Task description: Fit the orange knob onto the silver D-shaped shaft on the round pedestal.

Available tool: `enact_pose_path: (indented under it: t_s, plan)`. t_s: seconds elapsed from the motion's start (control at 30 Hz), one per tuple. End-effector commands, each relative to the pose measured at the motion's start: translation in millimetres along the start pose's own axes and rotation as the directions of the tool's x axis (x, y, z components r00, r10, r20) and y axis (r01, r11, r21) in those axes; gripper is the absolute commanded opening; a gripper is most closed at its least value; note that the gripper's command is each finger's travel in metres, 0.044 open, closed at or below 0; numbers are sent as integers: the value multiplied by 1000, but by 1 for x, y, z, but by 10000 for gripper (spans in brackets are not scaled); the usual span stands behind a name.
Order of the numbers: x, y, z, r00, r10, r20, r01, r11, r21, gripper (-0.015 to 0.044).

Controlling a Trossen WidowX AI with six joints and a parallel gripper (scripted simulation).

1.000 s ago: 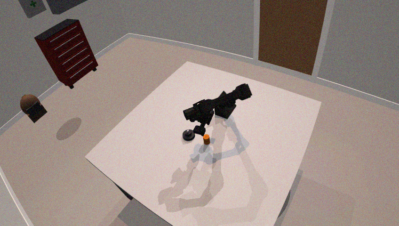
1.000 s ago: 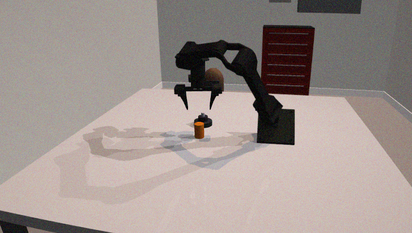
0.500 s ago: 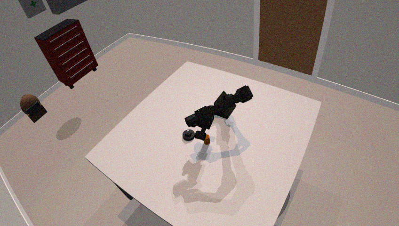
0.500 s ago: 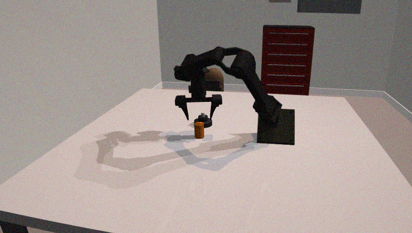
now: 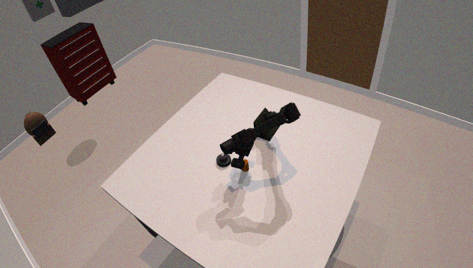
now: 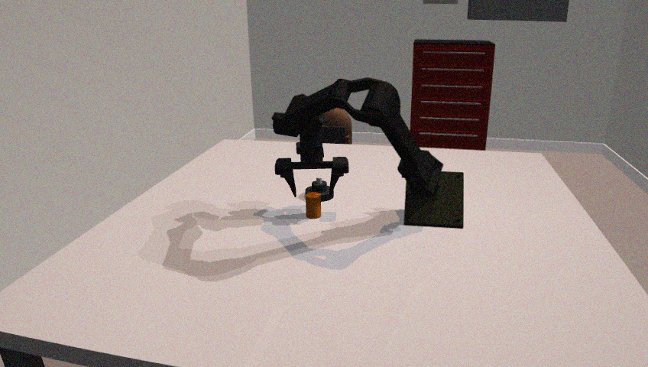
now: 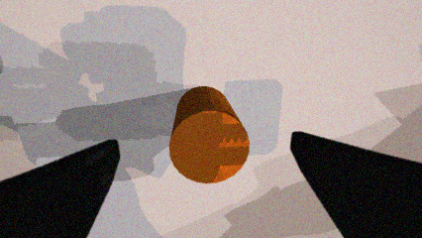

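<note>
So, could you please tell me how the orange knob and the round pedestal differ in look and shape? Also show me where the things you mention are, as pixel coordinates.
The orange knob [image 5: 245, 165] [image 6: 313, 206] [image 7: 205, 149] is bright, the round pedestal [image 5: 223, 160] [image 6: 326, 196] dark. The knob is a narrow cylinder, the pedestal wider and lower. Both stand on the table.

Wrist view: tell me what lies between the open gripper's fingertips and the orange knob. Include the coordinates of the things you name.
No object, only shadowed tabletop [image 7: 267, 198], shows in the wrist view between the gripper's [image 6: 313, 193] [image 7: 205, 140] fingertips and the orange knob [image 5: 245, 165] [image 6: 313, 206] [image 7: 208, 147].
</note>
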State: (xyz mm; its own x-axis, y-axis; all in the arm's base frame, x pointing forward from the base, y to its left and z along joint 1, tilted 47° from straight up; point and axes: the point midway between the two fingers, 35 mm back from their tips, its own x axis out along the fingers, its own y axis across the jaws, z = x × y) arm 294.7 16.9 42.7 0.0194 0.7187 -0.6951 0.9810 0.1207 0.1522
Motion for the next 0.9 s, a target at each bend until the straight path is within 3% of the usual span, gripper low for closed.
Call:
enact_pose_path:
  t_s: [0.0, 0.87]
  plan:
    - [7, 1, 0, 1000, 4, -4, -4, 1000, 6, 440]
    - [47, -1, -2, 1000, 5, -9, -5, 1000, 5, 440]
